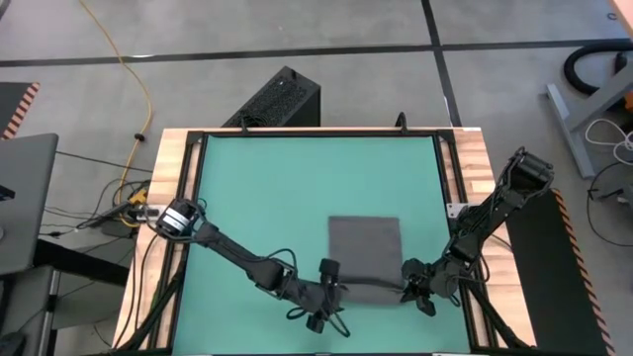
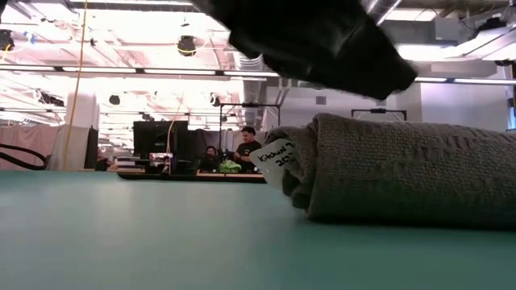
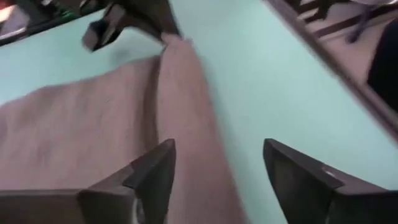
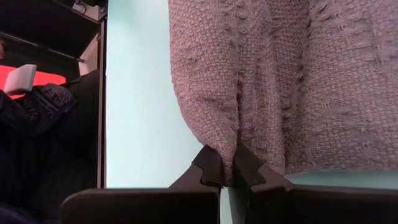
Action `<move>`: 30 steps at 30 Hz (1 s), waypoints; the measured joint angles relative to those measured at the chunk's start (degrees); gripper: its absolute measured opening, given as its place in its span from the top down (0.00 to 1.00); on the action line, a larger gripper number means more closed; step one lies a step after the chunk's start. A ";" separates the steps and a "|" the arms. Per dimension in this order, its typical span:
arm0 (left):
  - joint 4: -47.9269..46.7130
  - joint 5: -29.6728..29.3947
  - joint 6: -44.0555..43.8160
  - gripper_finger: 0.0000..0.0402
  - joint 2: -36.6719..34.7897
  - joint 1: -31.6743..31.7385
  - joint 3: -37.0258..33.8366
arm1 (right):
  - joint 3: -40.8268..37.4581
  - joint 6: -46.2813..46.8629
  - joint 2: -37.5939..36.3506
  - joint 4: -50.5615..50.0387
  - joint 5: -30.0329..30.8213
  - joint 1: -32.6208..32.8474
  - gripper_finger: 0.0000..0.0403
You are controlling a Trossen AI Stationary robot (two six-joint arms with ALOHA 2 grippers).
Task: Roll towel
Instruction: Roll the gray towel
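Note:
The dark grey towel (image 1: pixel 364 245) lies flat on the green mat (image 1: pixel 277 188), with its near edge rolled into a thick roll (image 2: pixel 403 173). A white tag (image 2: pixel 274 157) sticks out at one end of the roll. My left gripper (image 3: pixel 217 171) is open at the roll's left end (image 1: pixel 336 289), one finger over the flat cloth and the other over the mat, with the roll (image 3: pixel 186 124) running between them. My right gripper (image 4: pixel 227 168) is shut on the roll's right end (image 1: pixel 401 289). My left gripper stands open astride the roll; whether a finger (image 3: pixel 155 177) touches the cloth I cannot tell. My right gripper pinches a crease in the roll's right end (image 4: pixel 229 146) between its two fingertips. It comes from the table's right, slanting down. The towel rests on the mat.
A wooden frame (image 1: pixel 173 198) with dark rails borders the mat. A blurred dark arm (image 2: pixel 322 40) hangs over the roll in the low view. Bare mat stretches to the left of the towel and beyond it.

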 joint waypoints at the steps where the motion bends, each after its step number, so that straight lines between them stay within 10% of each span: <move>1: -0.99 -1.14 -0.19 0.40 0.00 -0.12 0.00 | 0.00 0.00 0.00 0.02 -0.09 0.00 0.95; 14: -2.90 0.02 -8.96 0.35 2.73 0.16 -0.79 | 0.04 1.73 0.00 -0.07 -0.90 0.00 0.95; 22: -4.08 1.67 -17.11 0.70 2.75 0.63 -0.79 | 0.04 8.28 0.00 -0.02 -0.90 0.00 0.95; 26: -5.26 12.56 -24.06 0.92 2.75 1.91 -0.79 | 0.09 13.22 0.00 0.72 -1.32 0.45 0.95; 30: -5.35 21.94 -31.56 0.92 2.75 3.03 -0.79 | 0.52 15.64 0.02 3.55 -2.43 1.50 0.95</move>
